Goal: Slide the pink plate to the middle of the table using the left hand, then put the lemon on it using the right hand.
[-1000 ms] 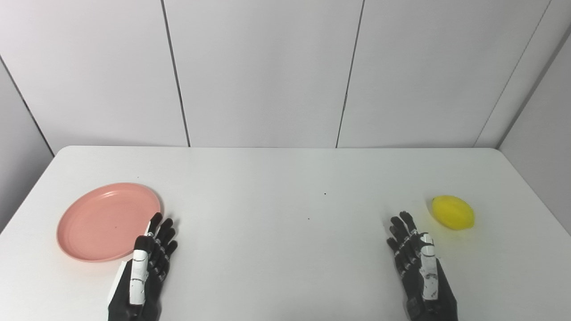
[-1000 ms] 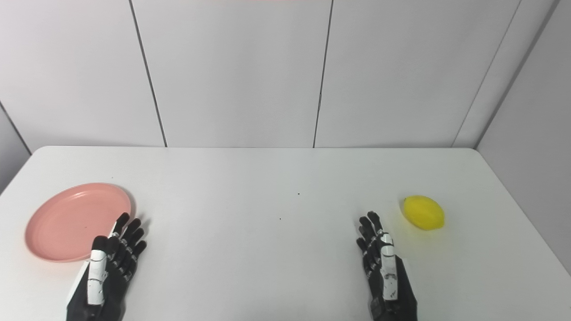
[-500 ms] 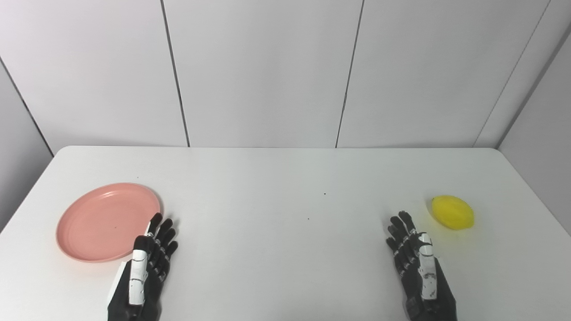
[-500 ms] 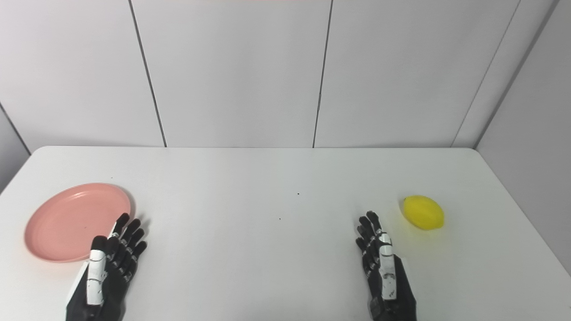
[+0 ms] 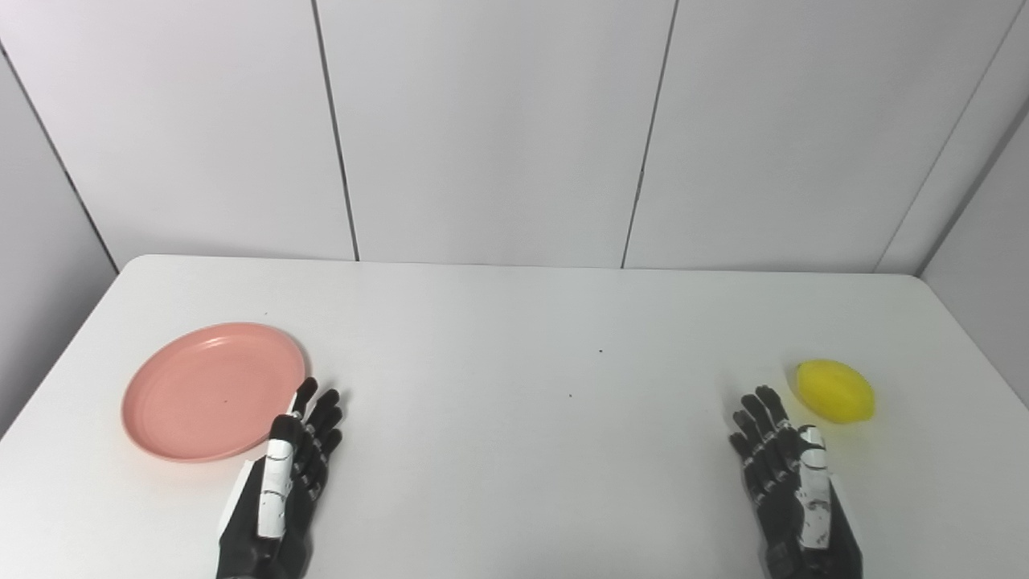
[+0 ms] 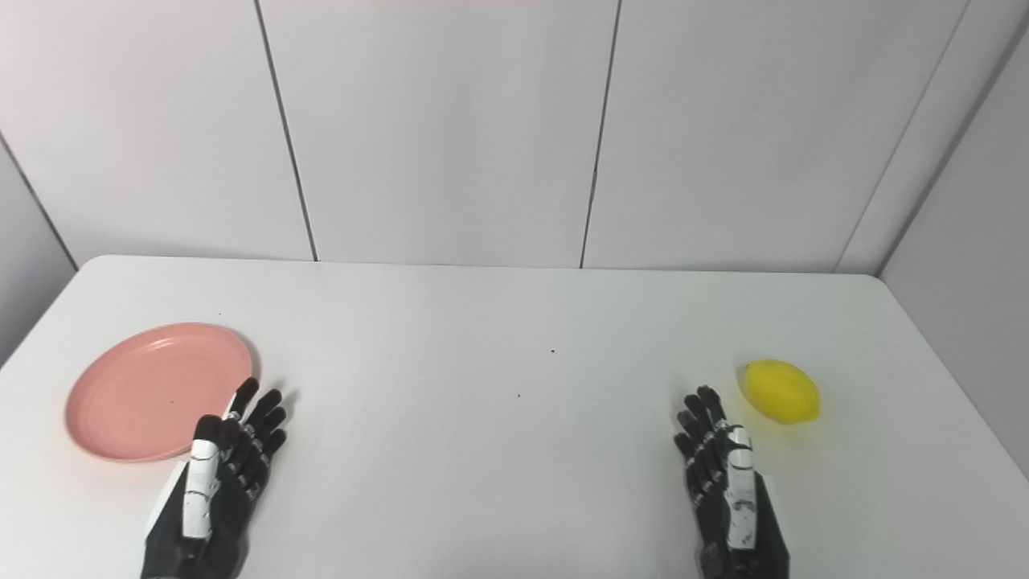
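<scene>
While my left hand is lying flat and empty with fingers spread, its fingertips are sitting just beside the near right rim of the pink plate; I can't tell if they're touching it. The plate is sitting on the left part of the white table, near the left edge. My right hand is also lying flat, fingers apart, holding nothing, with the lemon just beyond its fingertips, apart from them, near the table's right edge. The wide stretch of tabletop between my hands is lying bare except for a couple of tiny dark specks.
</scene>
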You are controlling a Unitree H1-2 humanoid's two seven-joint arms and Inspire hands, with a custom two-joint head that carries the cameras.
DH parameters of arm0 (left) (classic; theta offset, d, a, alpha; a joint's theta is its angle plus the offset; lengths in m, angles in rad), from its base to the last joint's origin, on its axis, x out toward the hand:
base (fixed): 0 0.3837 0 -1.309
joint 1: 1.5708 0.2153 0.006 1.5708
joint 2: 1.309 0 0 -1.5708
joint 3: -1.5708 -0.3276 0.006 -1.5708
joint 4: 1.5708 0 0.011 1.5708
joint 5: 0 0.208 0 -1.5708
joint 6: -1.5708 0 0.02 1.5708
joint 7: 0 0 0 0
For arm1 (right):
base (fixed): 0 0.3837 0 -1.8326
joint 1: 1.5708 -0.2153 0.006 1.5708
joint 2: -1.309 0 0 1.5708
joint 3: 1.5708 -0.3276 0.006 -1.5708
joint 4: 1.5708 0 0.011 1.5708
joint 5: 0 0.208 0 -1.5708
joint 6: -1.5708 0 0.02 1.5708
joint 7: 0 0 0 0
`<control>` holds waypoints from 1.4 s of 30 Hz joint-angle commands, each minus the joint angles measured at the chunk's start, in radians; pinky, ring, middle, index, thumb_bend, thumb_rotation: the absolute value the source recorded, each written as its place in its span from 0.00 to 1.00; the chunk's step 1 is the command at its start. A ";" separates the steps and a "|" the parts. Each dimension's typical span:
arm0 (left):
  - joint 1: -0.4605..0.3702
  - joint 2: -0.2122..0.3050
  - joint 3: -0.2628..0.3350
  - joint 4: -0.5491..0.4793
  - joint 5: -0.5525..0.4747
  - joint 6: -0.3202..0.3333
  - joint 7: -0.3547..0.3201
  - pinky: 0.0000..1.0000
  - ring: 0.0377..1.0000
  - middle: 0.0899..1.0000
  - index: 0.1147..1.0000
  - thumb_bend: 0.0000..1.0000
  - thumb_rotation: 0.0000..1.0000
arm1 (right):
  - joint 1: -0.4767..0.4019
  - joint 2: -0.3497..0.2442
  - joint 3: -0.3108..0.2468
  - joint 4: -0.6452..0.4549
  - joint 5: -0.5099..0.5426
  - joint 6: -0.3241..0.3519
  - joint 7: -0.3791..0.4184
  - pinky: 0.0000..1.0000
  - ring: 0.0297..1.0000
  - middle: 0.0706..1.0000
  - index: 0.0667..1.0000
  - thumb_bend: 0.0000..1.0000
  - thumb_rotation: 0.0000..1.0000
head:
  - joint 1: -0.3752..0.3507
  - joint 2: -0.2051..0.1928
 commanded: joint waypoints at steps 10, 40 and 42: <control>0.011 -0.061 -0.063 -0.088 0.020 0.033 0.086 1.00 0.95 0.93 0.99 0.80 0.95 | -0.020 -0.084 -0.049 0.052 0.077 0.013 0.062 1.00 1.00 0.98 0.98 0.73 1.00 | 0.210 -0.002; -0.165 -0.006 -0.005 -0.219 -0.072 0.171 0.144 0.76 0.80 0.80 0.77 0.89 0.96 | -0.019 -0.088 -0.033 0.027 0.097 0.044 0.048 1.00 1.00 1.00 1.00 0.64 1.00 | 0.235 -0.091; -0.203 0.020 0.006 -0.206 -0.081 0.173 0.134 0.71 0.76 0.73 0.68 0.88 0.95 | -0.025 -0.086 -0.032 0.040 0.094 0.037 0.050 1.00 1.00 1.00 1.00 0.64 1.00 | 0.236 -0.100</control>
